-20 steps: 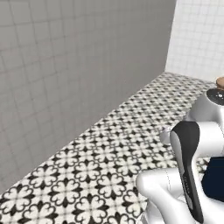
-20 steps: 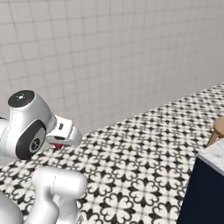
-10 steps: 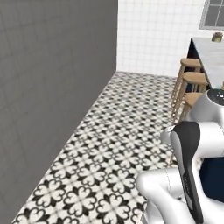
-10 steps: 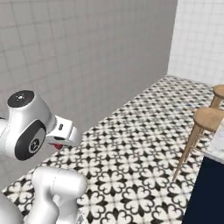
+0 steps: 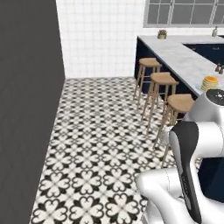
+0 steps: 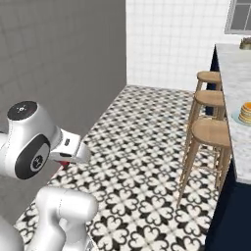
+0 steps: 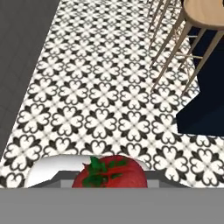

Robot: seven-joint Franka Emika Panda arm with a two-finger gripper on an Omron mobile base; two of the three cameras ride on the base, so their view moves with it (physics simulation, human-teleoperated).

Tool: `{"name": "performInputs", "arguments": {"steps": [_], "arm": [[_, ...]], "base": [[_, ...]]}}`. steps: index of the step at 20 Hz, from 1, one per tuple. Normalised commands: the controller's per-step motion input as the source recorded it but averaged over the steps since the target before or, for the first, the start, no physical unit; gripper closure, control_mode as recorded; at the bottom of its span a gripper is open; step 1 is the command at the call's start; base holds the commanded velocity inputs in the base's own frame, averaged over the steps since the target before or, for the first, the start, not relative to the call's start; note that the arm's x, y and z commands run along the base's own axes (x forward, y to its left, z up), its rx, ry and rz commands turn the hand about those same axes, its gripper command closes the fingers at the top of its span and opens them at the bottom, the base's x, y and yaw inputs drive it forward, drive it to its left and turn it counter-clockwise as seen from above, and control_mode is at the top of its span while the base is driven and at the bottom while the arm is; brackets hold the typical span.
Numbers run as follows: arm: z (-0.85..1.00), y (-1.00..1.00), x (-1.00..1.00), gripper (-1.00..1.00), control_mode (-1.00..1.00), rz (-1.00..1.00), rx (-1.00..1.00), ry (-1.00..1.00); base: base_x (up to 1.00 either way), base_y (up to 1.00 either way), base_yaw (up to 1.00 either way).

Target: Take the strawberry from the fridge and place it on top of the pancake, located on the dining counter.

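At the bottom of the hand view, the strawberry [image 7: 109,171] is seen pinched in the narrowly parted claw [image 7: 109,177], carried above the patterned floor [image 7: 100,92].

Ahead and to the right of the claw, the pancake [image 6: 246,112] is seen stacked on the dining bench [image 6: 235,73], beyond three wooden stools [image 6: 211,132]; a move forward, rightward and upward is judged necessary. From the left base view the pancake [image 5: 210,82] is placed near the bench edge, whereas the red fruit [image 6: 62,164] is glimpsed under the wrist from the right base view.
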Motion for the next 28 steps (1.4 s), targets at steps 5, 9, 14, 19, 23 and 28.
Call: {"name": "performInputs", "arguments": {"steps": [5, 9, 14, 19, 23, 28], "arm": [[0.0, 0.0, 0.0, 1.0, 1.0, 0.0, 0.0, 0.0], [0.0, 0.0, 0.0, 1.0, 1.0, 0.0, 0.0, 0.0], [0.0, 0.0, 0.0, 1.0, 1.0, 0.0, 0.0, 0.0], [0.0, 0.0, 0.0, 1.0, 1.0, 0.0, 0.0, 0.0], [0.0, 0.0, 0.0, 1.0, 1.0, 0.0, 0.0, 0.0], [0.0, 0.0, 0.0, 1.0, 1.0, 0.0, 0.0, 0.0]], "base": [[0.86, 0.53, -0.67], [1.0, 0.64, -0.66], [1.0, 0.69, -0.67], [0.97, 0.71, -0.66], [0.89, 0.69, -0.68], [0.65, 0.6, -0.73]]}}
